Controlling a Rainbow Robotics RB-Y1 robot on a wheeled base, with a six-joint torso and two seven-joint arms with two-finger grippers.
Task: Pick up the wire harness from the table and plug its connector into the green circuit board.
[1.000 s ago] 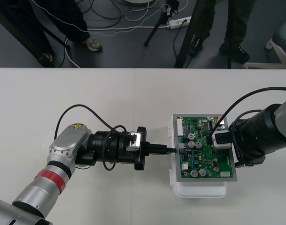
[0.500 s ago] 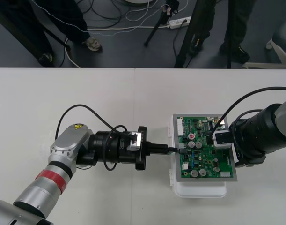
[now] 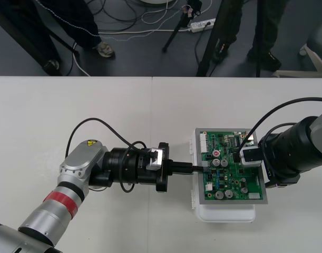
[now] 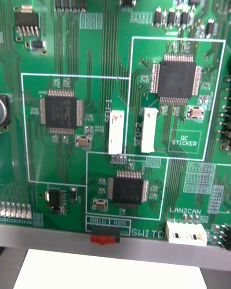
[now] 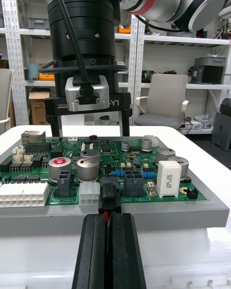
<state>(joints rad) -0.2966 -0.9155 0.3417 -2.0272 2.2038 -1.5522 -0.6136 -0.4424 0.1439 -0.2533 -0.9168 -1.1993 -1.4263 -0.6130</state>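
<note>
At the green circuit board's left edge, left gripper is clamped tight on the wire harness, its black plug pressed against the edge connectors; seating cannot be judged. Right gripper hangs over the board's right side, fingers wide apart, holding nothing. Board rests on a white base toward the table's right edge.
</note>
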